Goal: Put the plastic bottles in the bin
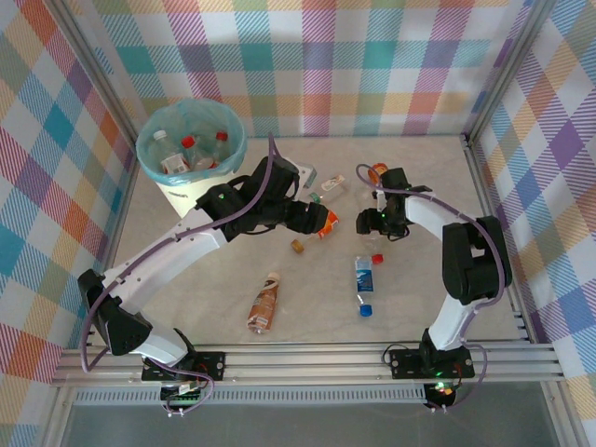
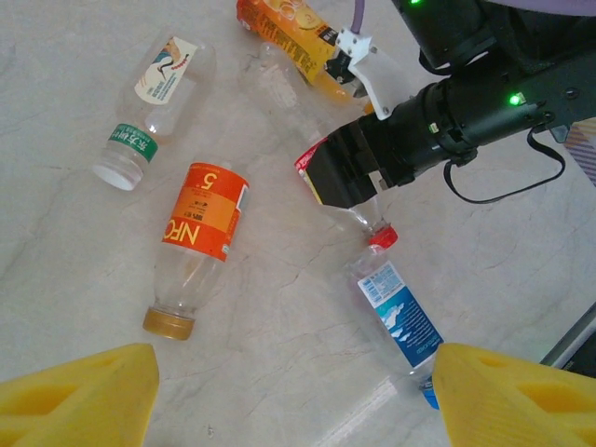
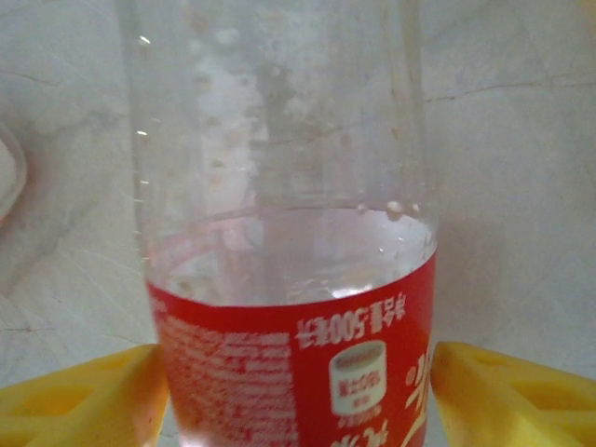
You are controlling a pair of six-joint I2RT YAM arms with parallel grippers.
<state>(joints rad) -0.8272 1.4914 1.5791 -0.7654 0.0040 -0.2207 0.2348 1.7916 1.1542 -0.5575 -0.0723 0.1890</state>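
Red wrap and clear plastic make up the red-label bottle (image 3: 279, 140), and your right gripper (image 3: 298, 400) is closing around it, with a yellow finger (image 3: 84, 391) on each side. Close up, you can see tiny drops on the smooth inside of the bottle. The left wrist camera shows you more. The bottle lies flat on the table (image 2: 65, 279), and its red cap (image 2: 383, 237) sits just beside the blue-label bottle (image 2: 399, 321). An orange bottle (image 2: 289, 28) lies right behind the black right gripper (image 2: 349, 177). An orange-label bottle (image 2: 200, 223) with a gold cap is near, and a green-label bottle (image 2: 140, 102) with a white cap lies past it. Your left gripper (image 2: 298, 396) hovers over them with its yellow fingers wide apart and nothing between them. The table is pale like stone, with thin grey lines. From the top camera you see the bin (image 1: 149, 158), round and white with a crinkly teal bag, in the far left corner with a few bottles (image 1: 191, 154) inside. The left gripper (image 1: 317, 221) and its arm lie between the bin and the right gripper (image 1: 371, 223). A brown bottle (image 1: 264, 303) lies well apart, near your edge. Checked cloth walls (image 1: 307, 56) stand all around.
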